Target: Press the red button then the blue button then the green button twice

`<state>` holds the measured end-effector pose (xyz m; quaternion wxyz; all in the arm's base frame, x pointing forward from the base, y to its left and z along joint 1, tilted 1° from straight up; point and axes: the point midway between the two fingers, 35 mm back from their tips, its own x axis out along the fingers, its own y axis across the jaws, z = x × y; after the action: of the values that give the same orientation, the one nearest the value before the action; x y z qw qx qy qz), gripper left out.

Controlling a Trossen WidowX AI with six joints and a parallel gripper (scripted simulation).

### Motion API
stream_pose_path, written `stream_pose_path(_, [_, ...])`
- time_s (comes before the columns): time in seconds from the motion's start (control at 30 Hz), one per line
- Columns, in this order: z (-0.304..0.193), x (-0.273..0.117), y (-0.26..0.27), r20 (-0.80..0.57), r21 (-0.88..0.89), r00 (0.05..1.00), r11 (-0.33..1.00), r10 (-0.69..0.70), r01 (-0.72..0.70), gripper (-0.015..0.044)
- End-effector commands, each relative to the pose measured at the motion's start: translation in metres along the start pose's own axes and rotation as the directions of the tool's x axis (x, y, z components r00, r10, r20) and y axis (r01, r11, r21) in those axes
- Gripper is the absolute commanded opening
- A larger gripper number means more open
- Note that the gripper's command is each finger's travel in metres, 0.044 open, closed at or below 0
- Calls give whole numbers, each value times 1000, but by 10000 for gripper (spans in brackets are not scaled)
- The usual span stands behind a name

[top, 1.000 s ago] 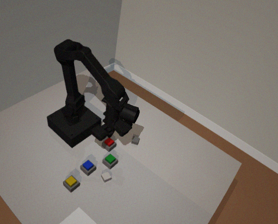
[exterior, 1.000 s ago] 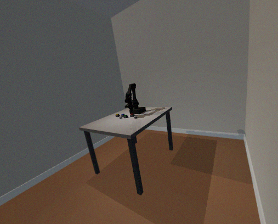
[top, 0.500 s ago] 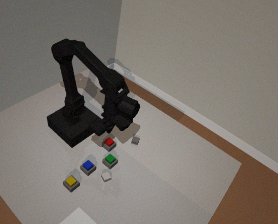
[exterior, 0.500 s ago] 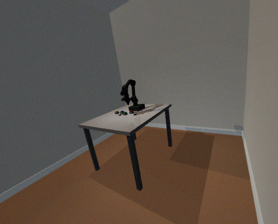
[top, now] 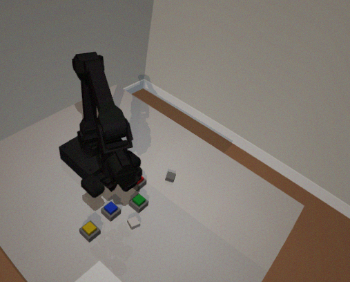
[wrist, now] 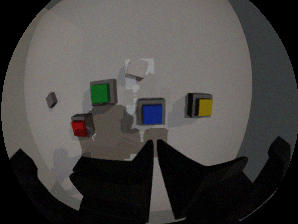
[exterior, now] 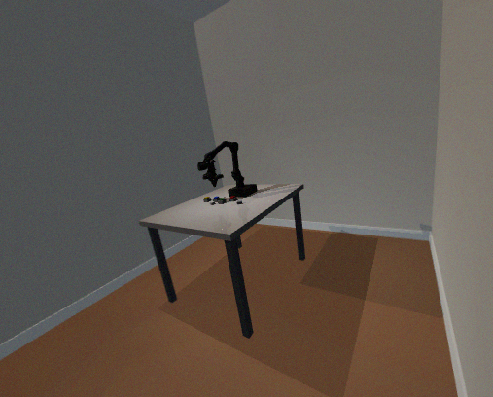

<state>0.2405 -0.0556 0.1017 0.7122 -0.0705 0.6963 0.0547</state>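
My gripper (exterior: 215, 185) (wrist: 154, 143) is shut and empty, above the table. In the wrist view its tips lie just below the blue button (top: 110, 207) (wrist: 152, 114), with a gap in height visible in the exterior view. The green button (top: 139, 200) (wrist: 100, 93) is left of the blue one in the wrist view. The red button (top: 140, 179) (wrist: 79, 128) is further left and nearer the arm, partly hidden by the gripper in the top view. No button is touched.
A yellow button (top: 90, 228) (wrist: 205, 107) sits on the other side of the blue one. A white block (top: 134, 222) (wrist: 137, 68) lies near green and blue. A grey block (top: 170, 176) (wrist: 51, 100) lies beyond red. All stand on the table (top: 211, 200) (exterior: 191, 216).
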Motion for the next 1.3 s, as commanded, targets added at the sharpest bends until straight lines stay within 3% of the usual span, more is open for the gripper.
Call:
stream_pose_path(0.0, [2, 10, -5, 3, -12, 1000, 1000, -1, 1, 20])
stream_pose_path(0.17, [1, 61, -5, 3, -12, 1000, 1000, -1, 1, 20])
stream_pose_path(1.27, [1, 95, -5, 3, -12, 1000, 1000, -1, 1, 20])
